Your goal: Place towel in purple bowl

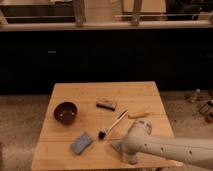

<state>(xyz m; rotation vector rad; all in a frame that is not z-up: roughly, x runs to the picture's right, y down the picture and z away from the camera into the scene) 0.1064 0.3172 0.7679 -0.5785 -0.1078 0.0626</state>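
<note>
the end effector [131,149] hangs low over the front of the wooden surface [150,100], right on the flat grey-blue towel [118,147]. whether it grips the cloth, i cannot tell. the round, glossy purple bowl [65,112] sits well apart, off to the left.

The towel [118,148] is a flat grey-blue cloth lying on the wooden counter [145,97] close to its front edge, a little right of the middle. Only part of it shows, because the gripper [129,155] is right over it, and whether the two touch cannot be told. The purple bowl [65,112] is small, round and dark maroon with a glossy dark inside. It stands upright near the left edge, about midway between the front and back edges. Towel and bowl lie well apart, the bowl to the left and farther back
</note>
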